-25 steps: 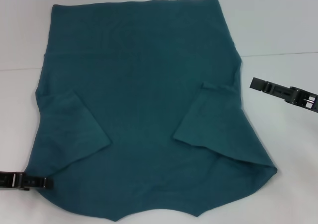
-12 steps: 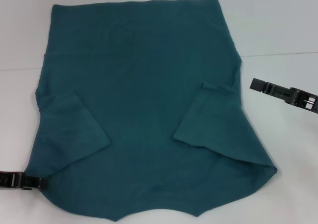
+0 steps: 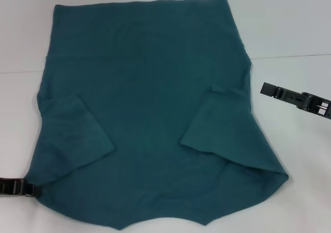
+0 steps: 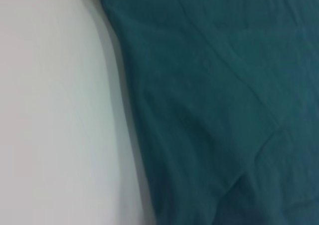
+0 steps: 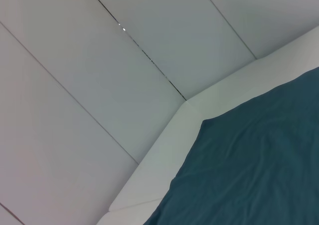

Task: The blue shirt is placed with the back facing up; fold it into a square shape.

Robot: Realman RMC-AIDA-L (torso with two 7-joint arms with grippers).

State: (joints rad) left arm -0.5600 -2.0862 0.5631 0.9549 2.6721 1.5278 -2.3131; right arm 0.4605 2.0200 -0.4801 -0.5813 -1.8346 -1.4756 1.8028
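Dark teal-blue soft fabric shirt [image 3: 147, 114] is lying spread flat on the white table [image 3: 295, 26] in front of me, plain side up, with both short sleeves folded inward over the body, so that each is forming a slanted flap, one near my left and one near my right. The near edge is curving unevenly towards me. My left gripper [image 3: 32, 190] is sitting low at the near left corner of the shirt, its tip right at the cloth's edge; I cannot tell whether it is pinching the fabric or merely touching it. My left wrist camera is looking down on that same edge, teal cloth [image 4: 219, 105] meeting bare table [image 4: 55, 105]. My right gripper [image 3: 269, 89] is hanging just beside the shirt's right side, apart from the fabric, and I cannot tell how it is set. My right wrist camera is catching a far corner of the shirt [image 5: 249, 170] against a pale panelled wall [image 5: 99, 60].
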